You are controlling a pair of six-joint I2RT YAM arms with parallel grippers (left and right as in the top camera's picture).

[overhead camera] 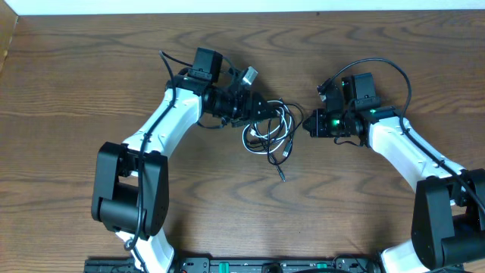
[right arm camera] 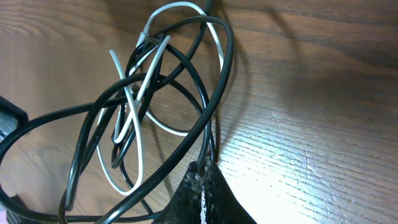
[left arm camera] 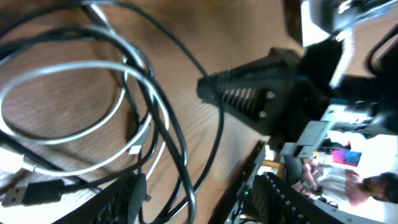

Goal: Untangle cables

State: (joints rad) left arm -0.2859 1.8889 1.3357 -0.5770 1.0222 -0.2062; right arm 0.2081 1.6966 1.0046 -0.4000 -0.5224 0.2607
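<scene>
Cables: black cable [right arm camera: 229,57] and white cable [right arm camera: 153,65], thin interlaced loops.
Axis: far-to-near table [overhead camera: 91,68] edge; black tail points near.
My right gripper [right arm camera: 202,169]: shut, empty.
My left gripper [overhead camera: 267,108]: parted.

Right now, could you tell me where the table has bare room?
Free: brown wooden table left of the white left arm, and the near stretch between it and the white right arm. Crowded: tangled black and white cords at centre.

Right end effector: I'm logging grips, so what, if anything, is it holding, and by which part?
The right end effector is shut, holding nothing.
</scene>
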